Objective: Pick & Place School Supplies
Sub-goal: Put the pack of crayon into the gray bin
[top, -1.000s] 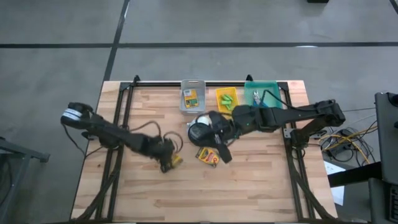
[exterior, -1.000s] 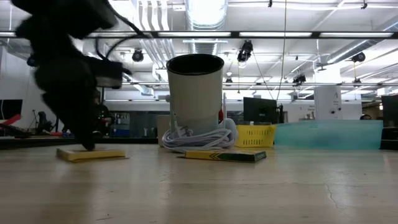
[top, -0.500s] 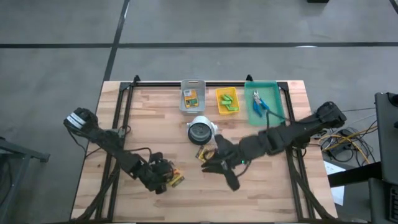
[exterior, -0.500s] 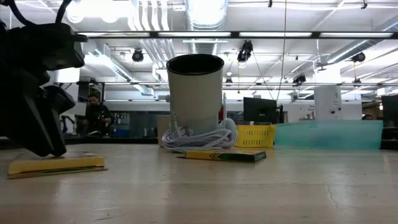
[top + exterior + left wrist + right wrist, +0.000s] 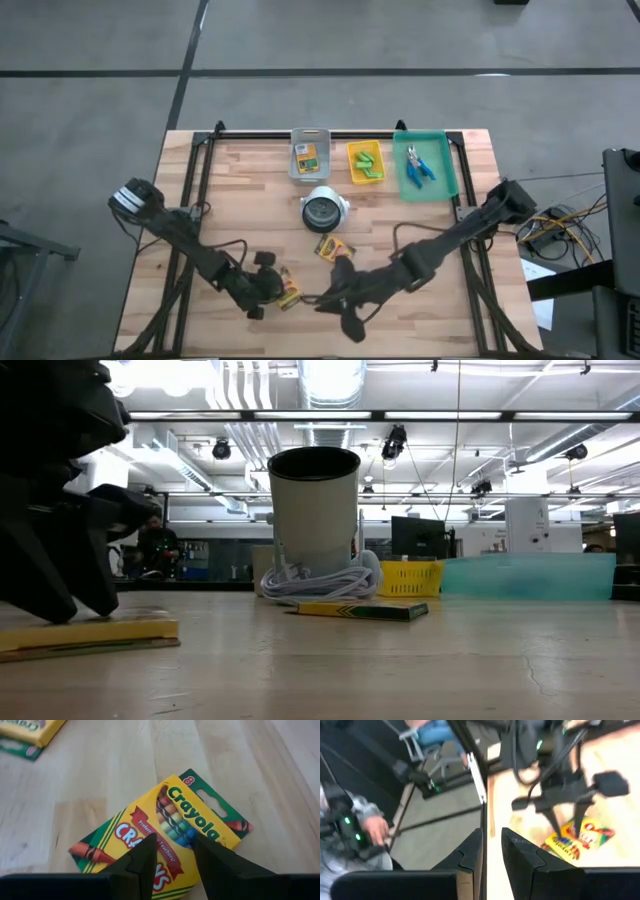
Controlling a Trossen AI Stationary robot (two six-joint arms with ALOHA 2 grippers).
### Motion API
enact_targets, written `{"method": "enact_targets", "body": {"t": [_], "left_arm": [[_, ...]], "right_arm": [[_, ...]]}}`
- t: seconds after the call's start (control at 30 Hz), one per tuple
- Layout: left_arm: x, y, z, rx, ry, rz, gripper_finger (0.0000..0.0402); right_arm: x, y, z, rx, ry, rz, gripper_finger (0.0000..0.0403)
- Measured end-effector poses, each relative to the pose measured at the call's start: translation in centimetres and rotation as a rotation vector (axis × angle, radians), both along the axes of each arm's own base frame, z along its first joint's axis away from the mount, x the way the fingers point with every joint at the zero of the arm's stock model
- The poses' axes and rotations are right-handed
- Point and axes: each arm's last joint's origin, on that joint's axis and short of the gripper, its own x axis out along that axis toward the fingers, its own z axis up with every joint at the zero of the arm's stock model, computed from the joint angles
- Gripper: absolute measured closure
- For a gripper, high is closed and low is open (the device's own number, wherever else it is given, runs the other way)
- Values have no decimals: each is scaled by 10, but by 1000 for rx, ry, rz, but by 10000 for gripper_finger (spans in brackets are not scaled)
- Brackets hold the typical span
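A yellow-and-green crayon box [image 5: 289,294] [image 5: 192,817] lies flat near the table's near edge under my left gripper [image 5: 268,286] [image 5: 175,849], whose fingers are a little apart. In the low view this gripper [image 5: 60,595] stands on the box [image 5: 95,632]. My right gripper [image 5: 335,300] [image 5: 491,837] hovers just right of it with a narrow gap and touches nothing. A second crayon box [image 5: 330,247] [image 5: 360,610] lies flat mid-table. A third box [image 5: 307,157] sits in a clear bin. Green sticks [image 5: 366,162] fill a yellow bin. Blue-handled scissors [image 5: 418,165] lie in a teal tray. My left gripper comes down from above, and both fingertips [image 5: 147,851] rest on the crayon box's printed top face [image 5: 172,827], near its middle. The fingers stand slightly apart and do not pinch it. The box lies flat on the table; the right wrist view shows both fingers [image 5: 555,820] on it.
A white cup with a coiled white cable [image 5: 322,210] [image 5: 315,520] stands mid-table, behind the second crayon box. The three bins line the far edge. Black frame rails [image 5: 190,230] run along both sides. Beyond the table a person's hand [image 5: 375,827] shows in the right wrist view.
My left gripper has moved toward the near edge and a little right, and the crayon box has slid along the table with it. My right arm has swung from beside the cup toward the near edge, ending close to the left gripper and that box.
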Motion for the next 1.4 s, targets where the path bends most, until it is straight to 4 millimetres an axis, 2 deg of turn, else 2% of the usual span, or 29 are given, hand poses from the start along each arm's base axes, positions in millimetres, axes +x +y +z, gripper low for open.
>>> {"method": "enact_targets", "body": {"t": [0.1, 0.27, 0.47, 0.57, 0.7, 0.8, 0.93, 1.03, 1.17, 1.4], "left_arm": [[1, -1, -2, 15, -8, -18, 266], [6, -5, -5, 50, -62, -89, 266], [14, -11, -12, 46, -133, -126, 266], [16, -12, -17, 35, -139, -110, 266], [20, -13, -21, 19, -161, -102, 266], [23, -13, -20, 9, -190, -103, 266], [26, -11, -19, 80, -221, -168, 266], [29, -8, -18, 135, -241, -210, 266], [35, 1, -18, 148, -240, -189, 266], [48, 19, -18, 105, -221, -170, 266]], "right_arm": [[10, 7, -22, -35, 37, 24, 335], [22, 12, -57, -193, 70, 57, 335], [23, 6, -89, -307, 95, -104, 335], [14, 2, -99, -285, 15, -154, 335], [-3, -6, -108, -193, -173, -111, 335], [-23, -15, -130, -125, -242, -60, 335], [-46, -27, -161, -113, -199, 15, 335], [-57, -35, -177, -91, -128, 8, 335], [-64, -43, -187, -91, -85, -8, 335], [-63, -53, -197, -87, -46, -40, 335]]}}
